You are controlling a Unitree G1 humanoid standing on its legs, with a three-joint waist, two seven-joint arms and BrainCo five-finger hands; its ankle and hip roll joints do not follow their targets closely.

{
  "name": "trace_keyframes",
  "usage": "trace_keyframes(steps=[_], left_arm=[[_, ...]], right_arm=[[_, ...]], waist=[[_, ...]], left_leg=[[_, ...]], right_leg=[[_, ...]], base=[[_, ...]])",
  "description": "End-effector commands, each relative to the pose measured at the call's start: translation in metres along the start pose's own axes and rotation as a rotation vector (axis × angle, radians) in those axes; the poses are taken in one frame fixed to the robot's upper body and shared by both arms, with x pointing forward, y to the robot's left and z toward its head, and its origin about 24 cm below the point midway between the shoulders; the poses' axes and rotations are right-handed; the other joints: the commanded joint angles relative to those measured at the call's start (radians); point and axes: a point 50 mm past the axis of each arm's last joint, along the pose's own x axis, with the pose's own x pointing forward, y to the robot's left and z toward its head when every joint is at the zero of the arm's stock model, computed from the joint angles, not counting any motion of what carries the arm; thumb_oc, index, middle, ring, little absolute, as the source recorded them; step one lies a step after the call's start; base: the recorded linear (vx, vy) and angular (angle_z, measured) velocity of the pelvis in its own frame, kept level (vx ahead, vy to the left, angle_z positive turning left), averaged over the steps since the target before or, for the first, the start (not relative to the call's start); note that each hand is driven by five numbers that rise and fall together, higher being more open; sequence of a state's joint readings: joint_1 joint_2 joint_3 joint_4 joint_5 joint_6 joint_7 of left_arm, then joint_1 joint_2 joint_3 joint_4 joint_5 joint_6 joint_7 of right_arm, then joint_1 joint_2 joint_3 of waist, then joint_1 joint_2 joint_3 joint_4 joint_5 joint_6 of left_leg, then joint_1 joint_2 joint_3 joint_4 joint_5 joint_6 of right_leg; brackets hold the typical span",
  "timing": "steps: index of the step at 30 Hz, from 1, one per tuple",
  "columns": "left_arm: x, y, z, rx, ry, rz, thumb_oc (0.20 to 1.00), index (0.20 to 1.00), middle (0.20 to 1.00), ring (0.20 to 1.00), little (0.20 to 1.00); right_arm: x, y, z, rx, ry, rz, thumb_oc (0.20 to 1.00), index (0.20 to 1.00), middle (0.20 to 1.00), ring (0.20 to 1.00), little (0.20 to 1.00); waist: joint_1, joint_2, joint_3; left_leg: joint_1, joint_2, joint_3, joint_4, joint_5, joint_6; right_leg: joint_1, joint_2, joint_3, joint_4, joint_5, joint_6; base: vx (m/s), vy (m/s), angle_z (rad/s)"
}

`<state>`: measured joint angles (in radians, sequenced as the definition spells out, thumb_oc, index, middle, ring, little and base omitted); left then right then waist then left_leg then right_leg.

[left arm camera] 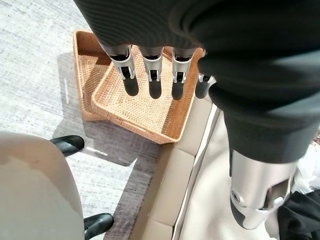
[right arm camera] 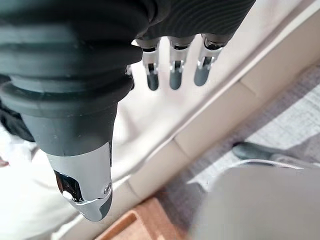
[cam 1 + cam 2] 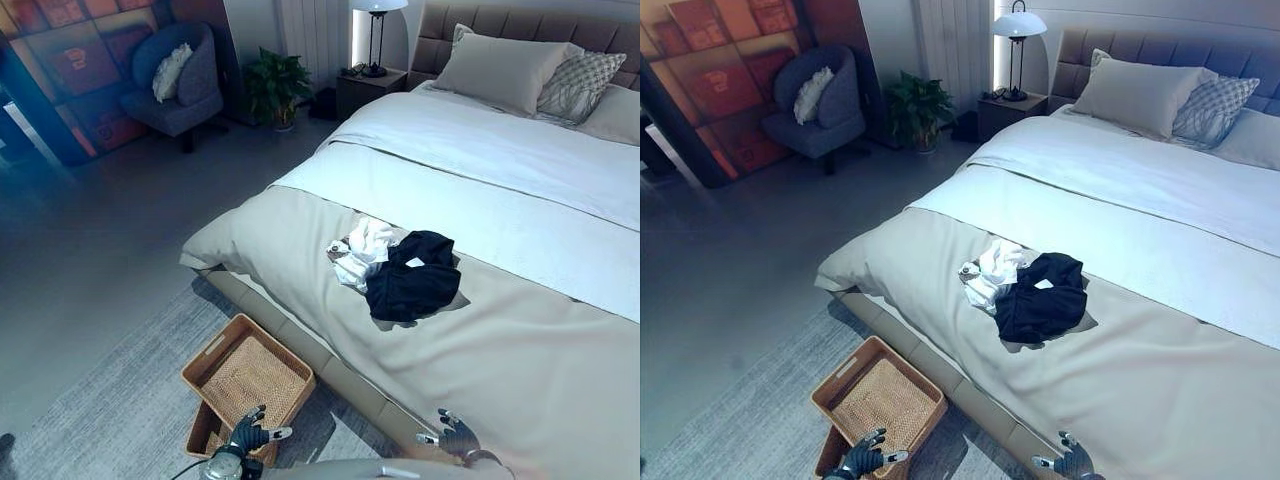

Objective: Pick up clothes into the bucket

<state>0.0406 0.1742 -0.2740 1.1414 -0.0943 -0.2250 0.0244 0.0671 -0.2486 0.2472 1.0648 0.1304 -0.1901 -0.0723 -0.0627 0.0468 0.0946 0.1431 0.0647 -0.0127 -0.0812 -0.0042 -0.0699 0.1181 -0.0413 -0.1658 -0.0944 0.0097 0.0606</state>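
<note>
A black garment and a white garment lie bunched together on the beige bedspread, near the bed's near side. On the rug beside the bed stands a woven basket, stacked on a second one. My left hand hovers over the basket's near end, fingers straight and holding nothing. My right hand hangs open above the bed's near edge, well short of the clothes, its fingers relaxed.
The bed takes up the right half, with pillows at its head. A grey rug lies under the baskets. Farther off stand an armchair, a potted plant and a nightstand with a lamp.
</note>
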Motion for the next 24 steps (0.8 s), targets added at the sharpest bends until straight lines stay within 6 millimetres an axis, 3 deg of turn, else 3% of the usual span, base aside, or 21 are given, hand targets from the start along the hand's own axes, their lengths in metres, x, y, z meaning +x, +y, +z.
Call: trace_keyframes(steps=[1, 5, 7, 8, 11, 12, 15, 17, 19, 20, 22, 24], left_arm=[[0.005, 0.002, 0.013, 0.006, -0.036, 0.015, 1.000, 1.000, 1.000, 1.000, 1.000], [0.006, 0.007, 0.021, 0.029, -0.072, 0.017, 1.000, 1.000, 1.000, 1.000, 1.000], [0.006, 0.008, 0.021, 0.032, -0.076, 0.017, 1.000, 1.000, 1.000, 1.000, 1.000], [0.006, 0.008, 0.023, 0.034, -0.083, 0.018, 1.000, 1.000, 1.000, 1.000, 1.000], [0.007, 0.009, 0.028, 0.023, -0.103, 0.024, 1.000, 1.000, 1.000, 1.000, 1.000], [0.007, 0.009, 0.029, 0.023, -0.108, 0.027, 1.000, 1.000, 1.000, 1.000, 1.000], [0.010, 0.009, 0.043, 0.020, -0.157, 0.051, 1.000, 1.000, 1.000, 1.000, 1.000], [0.011, 0.010, 0.049, 0.020, -0.176, 0.063, 1.000, 1.000, 1.000, 1.000, 1.000], [0.013, 0.009, 0.067, 0.016, -0.240, 0.096, 1.000, 1.000, 1.000, 1.000, 1.000], [0.014, 0.009, 0.067, 0.016, -0.241, 0.097, 1.000, 1.000, 1.000, 1.000, 1.000], [0.015, 0.007, 0.086, 0.021, -0.304, 0.121, 1.000, 1.000, 1.000, 1.000, 1.000], [0.015, 0.005, 0.093, 0.012, -0.330, 0.125, 1.000, 1.000, 1.000, 1.000, 1.000]], right_arm=[[0.012, 0.003, 0.068, 0.001, -0.248, 0.027, 1.000, 1.000, 1.000, 1.000, 1.000], [0.005, 0.008, 0.126, -0.207, -0.488, 0.123, 1.000, 1.000, 1.000, 1.000, 1.000], [0.002, 0.007, 0.137, -0.246, -0.532, 0.133, 1.000, 1.000, 1.000, 1.000, 1.000], [-0.004, 0.007, 0.162, -0.298, -0.631, 0.149, 1.000, 1.000, 1.000, 1.000, 1.000], [-0.021, -0.002, 0.212, -0.238, -0.830, 0.101, 1.000, 1.000, 1.000, 1.000, 1.000], [-0.023, -0.004, 0.217, -0.229, -0.850, 0.088, 1.000, 1.000, 1.000, 1.000, 1.000], [-0.042, -0.026, 0.263, -0.172, -1.034, -0.103, 1.000, 1.000, 1.000, 1.000, 1.000], [-0.045, -0.032, 0.273, -0.164, -1.063, -0.173, 1.000, 1.000, 1.000, 1.000, 1.000], [-0.052, -0.053, 0.297, -0.129, -1.113, -0.400, 1.000, 1.000, 1.000, 1.000, 1.000], [-0.052, -0.053, 0.298, -0.129, -1.114, -0.401, 1.000, 1.000, 1.000, 1.000, 1.000], [-0.057, -0.074, 0.316, -0.129, -1.125, -0.632, 1.000, 1.000, 1.000, 1.000, 1.000], [-0.058, -0.084, 0.321, -0.098, -1.108, -0.722, 1.000, 1.000, 1.000, 1.000, 1.000]], waist=[[0.005, -0.083, 0.038], [0.020, -0.090, 0.051], [0.022, -0.091, 0.053], [0.028, -0.093, 0.059], [0.036, -0.090, 0.069], [0.037, -0.089, 0.073], [0.045, -0.076, 0.106], [0.049, -0.072, 0.117], [0.059, -0.053, 0.157], [0.059, -0.054, 0.157], [0.068, -0.030, 0.204], [0.072, -0.022, 0.219]], left_leg=[[-0.058, -0.068, -0.022, 0.082, -0.042, 0.021], [-0.077, -0.070, -0.028, 0.087, -0.038, 0.020], [-0.081, -0.070, -0.029, 0.088, -0.038, 0.020], [-0.087, -0.071, -0.034, 0.089, -0.036, 0.020], [-0.104, -0.075, -0.042, 0.097, -0.037, 0.025], [-0.109, -0.076, -0.043, 0.098, -0.036, 0.026], [-0.148, -0.085, -0.058, 0.116, -0.033, 0.033], [-0.163, -0.089, -0.062, 0.124, -0.033, 0.034], [-0.207, -0.098, -0.081, 0.144, -0.027, 0.040], [-0.210, -0.099, -0.081, 0.146, -0.028, 0.040], [-0.257, -0.111, -0.094, 0.171, -0.023, 0.045], [-0.276, -0.117, -0.099, 0.184, -0.023, 0.046]], right_leg=[[0.009, -0.088, -0.022, 0.080, -0.044, 0.074], [-0.006, -0.089, -0.028, 0.088, -0.045, 0.075], [-0.009, -0.090, -0.030, 0.090, -0.046, 0.075], [-0.014, -0.092, -0.035, 0.093, -0.046, 0.076], [-0.028, -0.097, -0.038, 0.108, -0.050, 0.077], [-0.034, -0.099, -0.040, 0.113, -0.051, 0.077], [-0.074, -0.109, -0.047, 0.150, -0.059, 0.075], [-0.090, -0.113, -0.048, 0.163, -0.062, 0.074], [-0.143, -0.129, -0.060, 0.212, -0.070, 0.071], [-0.146, -0.129, -0.060, 0.215, -0.071, 0.071], [-0.202, -0.145, -0.064, 0.266, -0.079, 0.066], [-0.223, -0.152, -0.065, 0.284, -0.082, 0.065]], base=[[0.00, 0.000, 0.00], [-0.01, -0.001, 0.04], [-0.01, 0.002, 0.08], [0.00, 0.000, 0.00], [-0.01, 0.010, 0.05], [-0.03, 0.021, 0.09], [-0.06, 0.027, 0.14], [-0.07, 0.022, 0.14], [-0.12, 0.029, 0.10], [-0.10, 0.032, 0.10], [-0.10, 0.053, 0.13], [-0.07, 0.045, 0.16]])
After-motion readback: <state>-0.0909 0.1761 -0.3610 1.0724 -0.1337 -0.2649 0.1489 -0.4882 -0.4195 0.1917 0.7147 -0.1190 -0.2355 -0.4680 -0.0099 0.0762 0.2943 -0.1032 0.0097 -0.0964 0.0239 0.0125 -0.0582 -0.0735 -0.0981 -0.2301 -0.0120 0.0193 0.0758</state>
